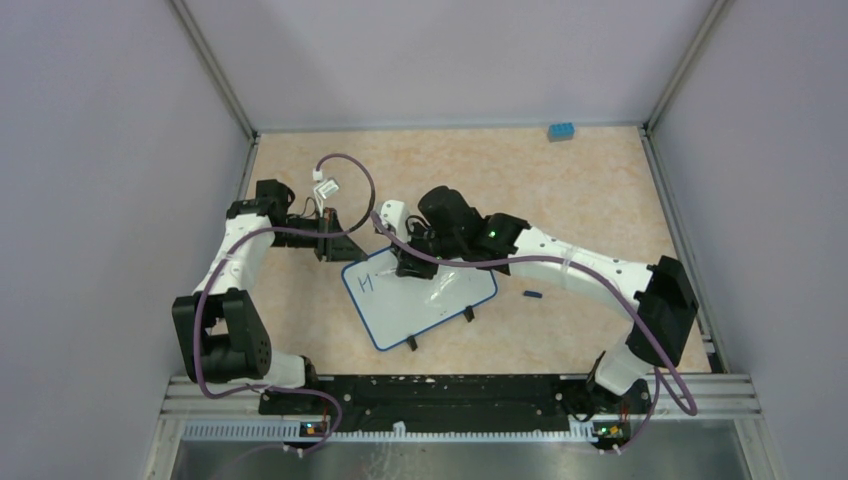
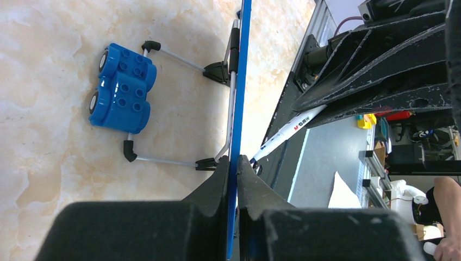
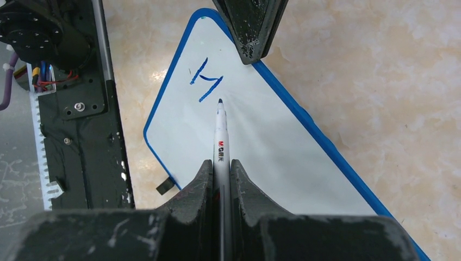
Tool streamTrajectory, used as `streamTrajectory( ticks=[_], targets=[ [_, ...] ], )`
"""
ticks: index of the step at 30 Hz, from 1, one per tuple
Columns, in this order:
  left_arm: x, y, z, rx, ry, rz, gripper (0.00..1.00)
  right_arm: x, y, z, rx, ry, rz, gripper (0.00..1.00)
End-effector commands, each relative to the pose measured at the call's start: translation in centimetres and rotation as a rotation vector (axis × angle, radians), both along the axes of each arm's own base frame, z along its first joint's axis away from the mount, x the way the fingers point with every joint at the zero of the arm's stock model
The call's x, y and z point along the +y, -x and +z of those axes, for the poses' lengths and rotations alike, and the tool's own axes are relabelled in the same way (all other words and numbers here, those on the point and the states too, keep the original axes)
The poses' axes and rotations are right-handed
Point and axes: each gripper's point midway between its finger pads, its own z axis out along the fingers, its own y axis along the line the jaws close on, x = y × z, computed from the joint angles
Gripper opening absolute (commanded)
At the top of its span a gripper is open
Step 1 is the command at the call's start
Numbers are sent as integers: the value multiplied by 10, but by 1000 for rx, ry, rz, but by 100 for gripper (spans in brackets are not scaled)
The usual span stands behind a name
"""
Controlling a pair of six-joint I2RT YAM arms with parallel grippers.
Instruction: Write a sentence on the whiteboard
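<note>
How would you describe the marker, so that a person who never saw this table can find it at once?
Find the blue-rimmed whiteboard in the middle of the table. The right gripper hangs over it, shut on the marker. It is the only thin white pen there, and its dark tip sits right beside the blue letter H.

I'm looking at a beige marbled table (image 1: 600, 200) boxed in by plain pale lilac-grey walls (image 1: 90, 150) on three sides, with aluminium posts (image 1: 215, 70) at the far corners. A ribbed metal rail (image 1: 700, 395) runs along the near edge. The light is even and soft.
</note>
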Motion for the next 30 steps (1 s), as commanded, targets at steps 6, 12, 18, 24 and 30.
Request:
streamTrajectory(
  ticks=[6, 12, 18, 24, 30],
  targets=[
    [-3, 5, 2, -21, 2, -12, 0, 17, -11, 22, -33, -61, -12, 0],
    [-3, 5, 2, -20, 2, -13, 0, 19, -14, 17, -34, -46, -13, 0],
    [-2, 5, 2, -21, 1, -13, 0, 21, -18, 15, -42, -39, -20, 0],
    [-2, 4, 1, -19, 1, -14, 0, 25, -13, 12, -43, -32, -2, 0],
    [-2, 4, 1, -21, 0, -15, 0, 21, -9, 3, -36, -9, 6, 0]
  ],
)
